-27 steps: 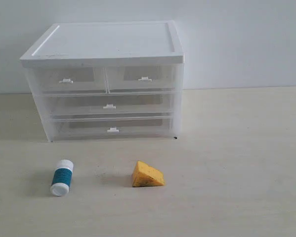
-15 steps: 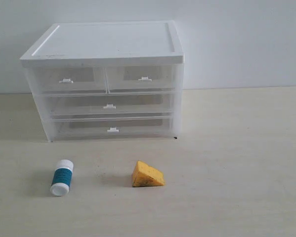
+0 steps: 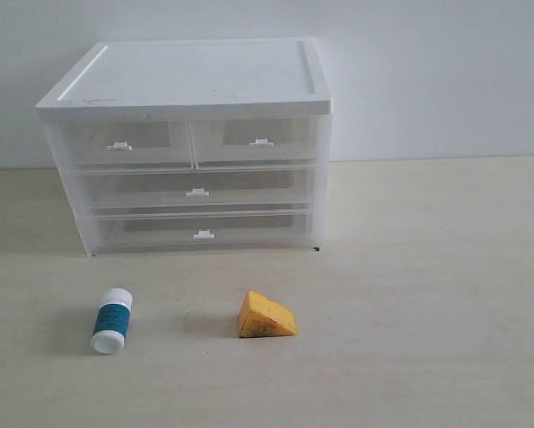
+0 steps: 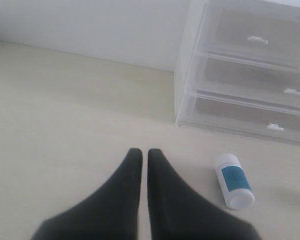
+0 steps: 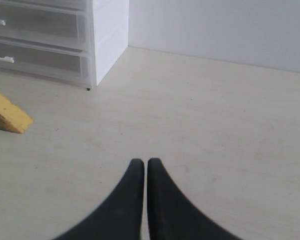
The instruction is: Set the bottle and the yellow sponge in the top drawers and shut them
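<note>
Evidently unstarted — left end effector [image 4: 140, 152] and right end effector [image 5: 140, 162] clenched, empty; bottle [image 3: 112, 320], yellow sponge [image 3: 266, 316] lie before shut top drawers [image 3: 155, 147]. Best pull tabs [image 3: 119, 145] straight.

Bare lab-style test bench, plain pale tabletop [image 3: 427, 267], blank white wall [image 3: 427, 71], clear plastic drawer unit [image 3: 186, 80]

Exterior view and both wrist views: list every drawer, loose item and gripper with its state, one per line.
Top left drawer: shut.
Top right drawer: shut.
Middle drawer: shut.
Bottom drawer: shut.
Bottle: lying on its side on the table, free.
Sponge: resting on the table, free.
Left gripper: shut, empty.
Right gripper: shut, empty.
</note>
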Motion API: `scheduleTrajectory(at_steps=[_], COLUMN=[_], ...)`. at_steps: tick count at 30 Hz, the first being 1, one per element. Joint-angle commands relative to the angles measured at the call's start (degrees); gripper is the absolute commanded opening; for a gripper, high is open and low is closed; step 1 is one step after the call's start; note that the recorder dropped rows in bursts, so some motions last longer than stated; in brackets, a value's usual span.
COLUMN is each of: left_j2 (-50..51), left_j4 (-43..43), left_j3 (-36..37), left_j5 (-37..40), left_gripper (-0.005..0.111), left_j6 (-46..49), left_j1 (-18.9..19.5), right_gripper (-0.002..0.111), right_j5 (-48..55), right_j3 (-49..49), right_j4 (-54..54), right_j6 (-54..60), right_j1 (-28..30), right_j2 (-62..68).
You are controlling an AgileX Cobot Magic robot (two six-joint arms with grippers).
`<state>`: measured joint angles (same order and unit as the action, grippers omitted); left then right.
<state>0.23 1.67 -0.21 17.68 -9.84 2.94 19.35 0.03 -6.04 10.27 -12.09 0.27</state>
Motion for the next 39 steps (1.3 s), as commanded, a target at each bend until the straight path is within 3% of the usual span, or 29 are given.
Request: scheduleTrajectory(at_steps=[1,4,8,19,24,27,29,32,34,37,39], left_j2=[-0.23,-0.23,-0.23,-0.23,-0.23,-0.23,-0.23,2.34,6.65,16.74,22.69], left_j4=[-7.79,-19.27,-32.0,-42.14,-46.81,-46.81,-46.9,-56.05,-66.66,-88.12,-94.69], left_j3=[0.21,0.21,0.21,0.21,0.21,0.21,-0.23,-4.7,-7.99,-11.62,-12.56], left_j5=[2.46,2.85,3.43,-0.35,-11.85,-9.49,-9.05,-5.46,-0.84,7.85,10.68], left_gripper=[0.004,0.004,0.004,0.004,0.004,0.004,0.004,0.004,0.004,0.004,0.004], left_j6=[-8.4,-15.09,-15.5,-15.5,-14.95,-13.49,-7.13,5.21,18.72,47.86,55.53], left_j1=[-0.23,-0.23,-0.23,-0.23,-0.23,-0.23,-0.23,-0.23,-0.23,-0.23,-0.23], right_gripper=[0.0,0.0,0.0,0.0,0.0,0.0,0.0,0.0,0.0,0.0,0.0], right_j5=[-0.17,-0.17,-0.17,-0.17,-0.17,-0.17,-0.17,-0.17,-0.17,-0.17,-0.17], right_j3=[-0.03,-0.03,-0.03,-0.03,-0.03,-0.03,-0.03,-0.03,-0.03,-0.03,-0.03], right_j4=[0.36,0.36,0.36,0.36,0.36,0.36,0.36,0.36,0.36,0.36,0.36], right_j6=[0.19,0.19,0.19,0.19,0.19,0.19,0.19,0.19,0.19,0.19,0.19], right_j1=[0.15,0.15,0.15,0.15,0.15,0.15,0.15,0.15,0.15,0.15,0.15], right_j2=[-0.27,-0.27,-0.27,-0.27,-0.27,-0.27,-0.27,-0.27,-0.27,-0.27,-0.27])
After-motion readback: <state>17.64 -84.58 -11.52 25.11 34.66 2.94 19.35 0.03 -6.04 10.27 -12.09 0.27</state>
